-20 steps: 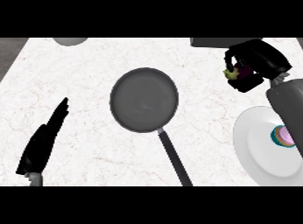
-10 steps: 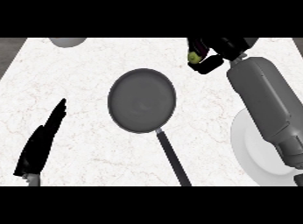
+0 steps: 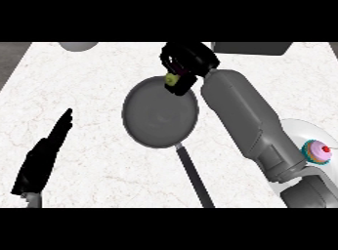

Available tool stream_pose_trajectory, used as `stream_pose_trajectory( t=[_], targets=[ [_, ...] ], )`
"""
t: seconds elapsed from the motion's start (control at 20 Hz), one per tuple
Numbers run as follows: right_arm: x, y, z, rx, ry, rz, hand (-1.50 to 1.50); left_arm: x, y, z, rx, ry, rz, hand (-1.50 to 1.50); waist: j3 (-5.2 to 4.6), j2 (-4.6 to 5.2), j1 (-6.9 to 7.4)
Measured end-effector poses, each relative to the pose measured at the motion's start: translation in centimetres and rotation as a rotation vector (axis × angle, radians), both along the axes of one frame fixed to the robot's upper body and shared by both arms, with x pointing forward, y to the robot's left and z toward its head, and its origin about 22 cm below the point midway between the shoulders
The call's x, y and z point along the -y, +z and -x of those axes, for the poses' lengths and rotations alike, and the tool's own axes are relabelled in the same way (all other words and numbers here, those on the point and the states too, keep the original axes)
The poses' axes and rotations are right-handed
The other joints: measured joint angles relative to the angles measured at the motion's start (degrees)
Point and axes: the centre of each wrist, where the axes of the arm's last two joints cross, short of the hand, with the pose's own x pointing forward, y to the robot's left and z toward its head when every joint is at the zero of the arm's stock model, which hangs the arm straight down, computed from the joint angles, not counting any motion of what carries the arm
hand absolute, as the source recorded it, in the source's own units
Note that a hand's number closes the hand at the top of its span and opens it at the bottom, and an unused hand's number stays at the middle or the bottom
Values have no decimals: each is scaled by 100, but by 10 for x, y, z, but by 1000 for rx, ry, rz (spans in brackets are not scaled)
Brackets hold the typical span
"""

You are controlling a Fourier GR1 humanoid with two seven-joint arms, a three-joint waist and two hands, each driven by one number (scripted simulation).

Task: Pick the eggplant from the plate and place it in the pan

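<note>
1. counter [image 3: 93,88]: white marbled top. the left hand [image 3: 43,155] shows at the lower left, fingers straight and released, holding nothing. it is at rest and well apart from the pan.
2. pale grey rounded thing [image 3: 78,46] at the far edge, cut off by the top of the view. cannot tell whether it is a bowl or a lid.
3. pan [image 3: 154,122]: dark, mid-counter, nothing lying in it. its handle [image 3: 193,178] runs toward the lower edge and is cut off there.
4. eggplant [image 3: 174,81]: off the plate, carried over the pan's far rim. only a yellow-green stem end and a sliver of dark body show.
5. right hand [image 3: 190,57]: fingers clenched round the eggplant, hiding most of it.
6. risk: the load sits over the rim, not the middle. let go here, it could strike the edge and roll out onto the counter.
7. risk: the steep view does not show its height above the pan. a release from high up might bounce it out.
8. dark grey slab [image 3: 251,47] at the far edge, cut off and unidentifiable.
9. right forearm [image 3: 244,117] covers the plate's left part.
10. plate [image 3: 309,132]: white, cut off by the right edge, with a cupcake [image 3: 317,151] on it just beside the forearm. risk: a careless pull-back could brush the cupcake.
</note>
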Motion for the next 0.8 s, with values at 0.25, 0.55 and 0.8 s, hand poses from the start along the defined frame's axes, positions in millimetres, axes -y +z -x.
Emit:
stream_pose_trajectory(
  t=[0.25,0.55,0.8],
  targets=[
    [-12,-24,5,-58,4,53,150,10,0,-8,9,-30,-1,0,-1,45,190],
    [-20,-43,14,-85,33,204,150,21,1,-18,15,-74,3,0,-5,96,455],
    [-4,-75,21,-360,-22,159,-150,30,5,-24,25,-102,0,0,0,142,609]
  ],
)
